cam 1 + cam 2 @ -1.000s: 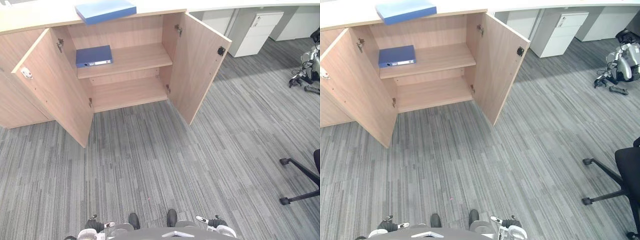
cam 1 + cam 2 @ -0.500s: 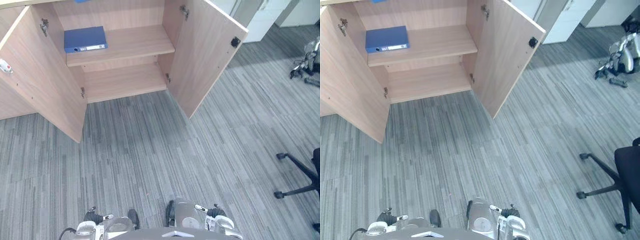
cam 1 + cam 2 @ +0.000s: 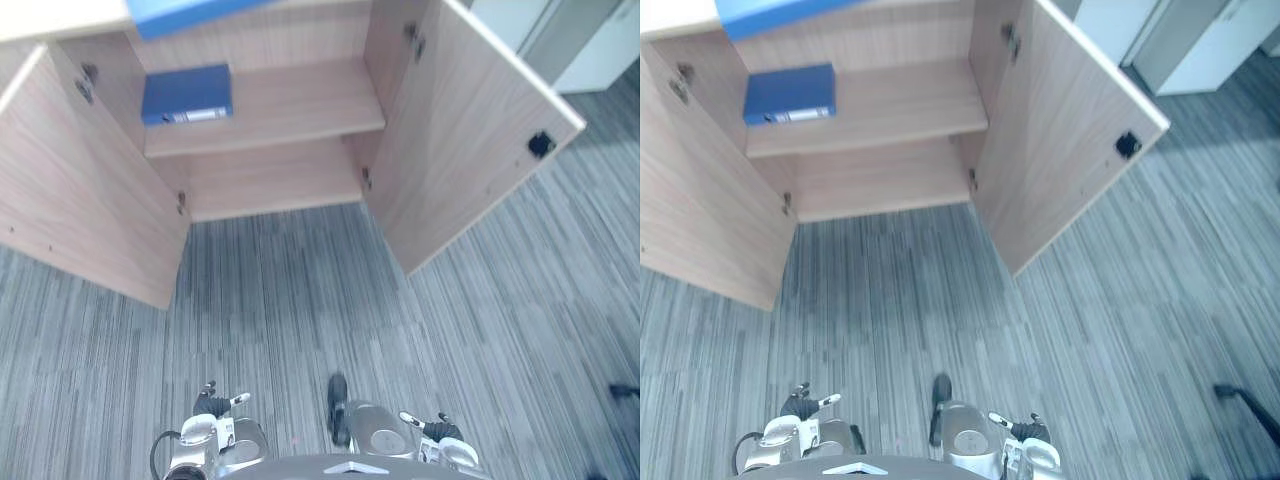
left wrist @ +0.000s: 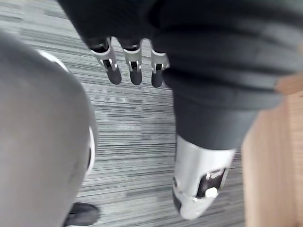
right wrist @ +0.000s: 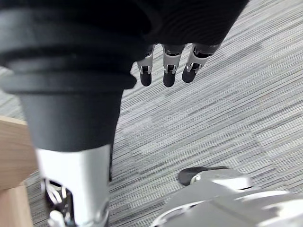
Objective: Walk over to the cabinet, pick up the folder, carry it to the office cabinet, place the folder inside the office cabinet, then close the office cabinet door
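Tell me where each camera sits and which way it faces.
Left eye view: on the head, looking down at the open cabinet, dark blue folder on its upper shelf; left hand and right hand at the bottom.
Right eye view: same scene, slightly rightward.
Left wrist view: along the left hand's straight fingers, toward carpet.
Right wrist view: along the right hand's straight fingers, toward carpet.
Shared: both wrist views catch carpet.

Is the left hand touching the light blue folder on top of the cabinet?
Apart. The left eye view shows the left hand hanging low, a wide stretch of carpet between it and the folder on the cabinet.
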Tool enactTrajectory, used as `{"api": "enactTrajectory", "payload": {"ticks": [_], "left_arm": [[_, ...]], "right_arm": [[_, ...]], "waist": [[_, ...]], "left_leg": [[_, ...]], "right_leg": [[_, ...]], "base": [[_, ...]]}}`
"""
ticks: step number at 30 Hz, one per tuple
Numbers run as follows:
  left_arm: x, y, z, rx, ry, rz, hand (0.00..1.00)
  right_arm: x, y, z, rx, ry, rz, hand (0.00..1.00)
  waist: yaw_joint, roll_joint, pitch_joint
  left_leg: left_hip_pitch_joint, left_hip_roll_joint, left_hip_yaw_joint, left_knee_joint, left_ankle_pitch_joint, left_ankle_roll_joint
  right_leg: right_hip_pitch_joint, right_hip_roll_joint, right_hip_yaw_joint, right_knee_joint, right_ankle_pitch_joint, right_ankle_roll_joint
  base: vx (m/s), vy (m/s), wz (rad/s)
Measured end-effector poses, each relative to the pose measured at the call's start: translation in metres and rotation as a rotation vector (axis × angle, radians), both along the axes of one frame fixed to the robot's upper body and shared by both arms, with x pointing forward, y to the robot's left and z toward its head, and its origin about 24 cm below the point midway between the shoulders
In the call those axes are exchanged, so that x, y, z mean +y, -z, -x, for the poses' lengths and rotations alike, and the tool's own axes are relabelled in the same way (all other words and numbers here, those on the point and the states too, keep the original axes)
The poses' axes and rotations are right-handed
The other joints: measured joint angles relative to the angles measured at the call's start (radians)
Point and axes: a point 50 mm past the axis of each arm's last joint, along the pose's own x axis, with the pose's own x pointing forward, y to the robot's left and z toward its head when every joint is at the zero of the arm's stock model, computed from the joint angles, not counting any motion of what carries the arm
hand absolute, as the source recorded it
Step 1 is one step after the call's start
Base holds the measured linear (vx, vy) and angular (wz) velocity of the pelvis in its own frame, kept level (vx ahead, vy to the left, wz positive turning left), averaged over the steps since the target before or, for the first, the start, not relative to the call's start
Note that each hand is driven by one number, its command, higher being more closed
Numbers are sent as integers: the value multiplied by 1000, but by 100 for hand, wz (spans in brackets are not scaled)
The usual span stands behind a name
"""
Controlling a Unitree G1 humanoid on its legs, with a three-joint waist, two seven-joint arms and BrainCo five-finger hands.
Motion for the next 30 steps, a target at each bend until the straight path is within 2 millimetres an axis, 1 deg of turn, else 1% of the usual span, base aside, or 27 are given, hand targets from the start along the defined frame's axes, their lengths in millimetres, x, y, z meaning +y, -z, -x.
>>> {"api": "enactTrajectory", "payload": {"ticks": [2, 3, 4, 5, 6, 7, 8, 9, 10, 11, 12, 13, 14, 15, 16, 17, 18, 20, 22, 23, 24, 25, 26, 27, 28, 29, 30], "left_arm": [[-5, -3, -9, -27, 5, 9, 0], [-5, -6, -14, -51, 7, 8, 0], [-5, -7, -16, -59, 7, 8, 0], [-6, -9, -19, -69, 11, 8, 0], [-6, -9, -19, -69, 14, 6, 0], [-6, -9, -19, -69, 19, 6, 0], [-8, -8, -18, -64, 30, 7, 0], [-10, -7, -17, -55, 43, 7, 0], [-8, -7, -17, -55, 46, 2, 0], [-3, -7, -16, -49, 46, -8, 0], [-2, -6, -15, -42, 48, -11, 0], [0, -4, -12, -26, 51, -16, 0], [2, -2, -8, -8, 54, -20, 0], [4, 0, -4, 7, 53, -24, 0], [4, 1, -1, 20, 50, -24, 0], [5, 3, 2, 28, 36, -16, 0], [5, 3, 3, 32, 29, -14, 0], [6, 5, 8, 44, -2, -8, 0], [5, 6, 9, 51, -2, -7, 0], [4, 7, 11, 56, -3, -5, 0], [6, 6, 10, 55, -6, -7, 0], [2, 7, 9, 54, -15, 7, 0], [-10, 9, 11, 62, -38, 49, 0], [-18, 10, 11, 59, -43, 69, 0], [-20, 9, 9, 54, -44, 77, 0], [-23, 8, 5, 46, -44, 85, 0], [-22, 6, 1, 31, -56, 89, 0]], "right_arm": [[0, -2, -5, -21, 7, -2, 0], [0, -3, -7, -31, 16, -10, 0], [1, -3, -7, -33, 22, -13, 0], [5, -2, -7, -37, 52, -28, 0], [10, 0, -6, -34, 72, -39, 0], [12, 0, -6, -31, 75, -44, 0], [14, 2, -5, -22, 76, -49, 0], [16, 3, -5, -16, 73, -56, 0], [23, 4, -5, -15, 73, -73, 0], [31, 5, -4, -13, 74, -94, 0], [33, 6, -4, -13, 76, -100, 0], [32, 5, -5, -15, 74, -97, 0], [33, 4, -6, -24, 66, -95, 0], [34, 3, -11, -39, 50, -93, 0], [34, 2, -15, -46, 40, -92, 0], [35, 1, -18, -52, 31, -92, 0], [35, 0, -20, -57, 28, -91, 0], [32, -1, -21, -62, 25, -83, 0], [32, -2, -24, -71, 24, -85, 0], [33, -1, -23, -71, 23, -86, 0], [35, 1, -18, -60, 35, -96, 0], [33, -1, -22, -73, 37, -92, 0], [25, -3, -25, -75, 17, -62, 0], [20, -4, -25, -80, 26, -50, 0], [18, -5, -25, -84, 29, -47, 0], [18, -5, -25, -83, 35, -48, 0], [20, -3, -22, -70, 27, -49, 0]], "waist": [[10, 2, -4], [21, 1, -4], [29, -1, -3], [41, -10, -4], [43, -24, -10], [44, -27, -14], [46, -26, -24], [53, -26, -31], [54, -42, -39], [47, -73, -57], [48, -81, -61], [56, -85, -60], [44, -79, -58], [33, -77, -57], [34, -81, -57], [35, -80, -57], [35, -77, -55], [29, -70, -52], [20, -68, -52], [11, -70, -54], [8, -94, -57], [8, -81, -51], [18, -25, -64], [18, 3, -68], [13, 11, -64], [6, 13, -56], [8, -3, -45]], "left_leg": [[-96, 8, 24, -37, -12, 20], [-136, -3, 43, -128, -12, 21], [-148, -18, 42, -192, -11, 22], [-161, -64, 33, -336, -3, 17], [-169, -117, 21, -492, 39, 10], [-167, -143, 3, -570, 76, 10], [-162, -173, -24, -661, 127, 13], [-154, -189, -50, -676, 247, 57], [-143, -211, -42, -660, 274, 97], [-139, -234, -19, -644, 222, 97], [-131, -241, -12, -636, 201, 102], [-50, -250, 19, -625, 140, 125], [0, -259, 21, -627, 107, 132], [44, -262, 25, -632, 83, 135], [83, -268, 27, -650, 77, 134], [131, -269, 28, -682, 76, 135], [155, -268, 27, -700, 76, 135], [219, -254, 18, -749, 77, 134], [244, -245, 4, -770, 78, 123], [269, -246, -18, -788, 74, 93], [298, -275, -47, -802, 57, 59], [321, -264, -55, -808, 37, 34], [325, -226, -49, -811, 43, 23], [326, -212, -50, -790, 46, 18], [315, -202, -50, -760, 48, 15], [277, -176, -52, -640, 48, 12], [198, -126, -49, -432, 43, -2]], "right_leg": [[31, 1, 6, -12, -37, -3], [51, -2, 14, -23, -34, 17], [62, -7, 18, -26, -37, 22], [87, -24, 27, -43, -42, 35], [109, -50, 34, -64, -48, 56], [121, -60, 37, -76, -50, 68], [136, -66, 47, -92, -59, 93], [159, -77, 68, -103, -76, 121], [171, -103, 81, -100, -88, 139], [158, -134, 83, -63, -91, 144], [144, -147, 88, -23, -91, 144], [49, -176, 132, 256, -82, 154], [-20, -195, 148, 454, -74, 172], [-84, -198, 153, 602, -89, 173], [-130, -198, 145, 672, -116, 169], [-177, -193, 114, 698, -155, 151], [-196, -183, 100, 689, -170, 141], [-262, -126, 57, 535, -190, 109], [-287, -87, 47, 378, -157, 87], [-270, -57, 60, 181, -47, 77], [-250, -62, 94, 53, 161, 55], [-245, -54, 91, 84, 160, 43], [-243, -35, 74, 106, 131, 34], [-236, -30, 50, 112, 95, 30], [-223, -31, 37, 117, 81, 26], [-178, -31, 17, 110, 54, 21], [-121, -31, -5, 88, 32, 16]], "base": [[266, -4, -10], [279, 47, -16], [331, 88, -22], [360, 136, -20], [377, 159, -18], [379, 205, -20], [423, 269, -37], [446, 291, -47], [534, 338, -43], [430, 254, -27], [567, 349, -51], [466, 305, -46], [596, 354, -32], [437, 214, 6], [446, 139, 13], [310, 48, 7], [374, 26, 11], [393, -47, 16], [362, -115, 29], [397, -151, 58], [407, -171, 60], [377, -152, 42], [340, -162, 27], [382, -191, 32], [368, -237, 62], [297, -239, 78], [213, -193, 70]]}}
